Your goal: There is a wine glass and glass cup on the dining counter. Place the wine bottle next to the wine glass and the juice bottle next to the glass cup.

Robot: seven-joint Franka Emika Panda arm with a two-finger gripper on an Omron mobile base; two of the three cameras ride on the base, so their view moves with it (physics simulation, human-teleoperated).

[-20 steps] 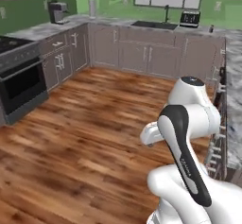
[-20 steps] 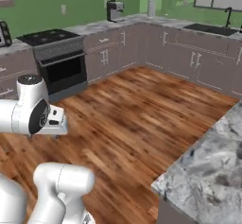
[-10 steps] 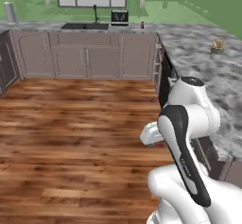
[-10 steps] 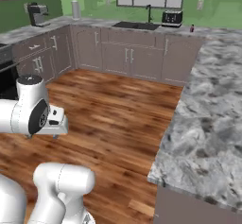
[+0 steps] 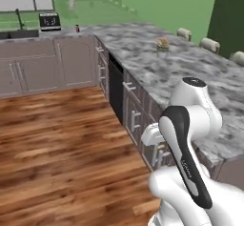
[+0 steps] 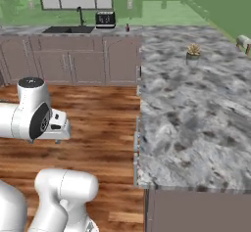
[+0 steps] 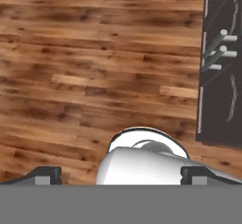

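My gripper (image 7: 120, 176) is open with nothing between its fingertips (image 7: 47, 176). It points down at the wooden floor, beside dark cabinet fronts with bar handles. The arm is folded close to the base. A long marbled counter, which I take for the dining counter (image 5: 190, 72) (image 6: 196, 118), runs along the right. A small reddish bottle (image 5: 77, 28) (image 6: 127, 28) stands on the back worktop next to a toaster; it looks like the juice bottle but is too small to be sure. The wine bottle, the wine glass and the glass cup are out of view.
A small potted plant (image 5: 163, 44) (image 6: 193, 52) stands on the counter. Stool backs (image 5: 209, 44) line its far side. The back worktop holds a black sink (image 6: 68, 29) and a toaster (image 6: 105, 18). Wooden floor (image 5: 62, 139) spreads to the left.
The whole picture has swung sideways as the base turned: the stove slid out of view and the long marbled counter came in. The arm keeps its folded pose, gripper still open.
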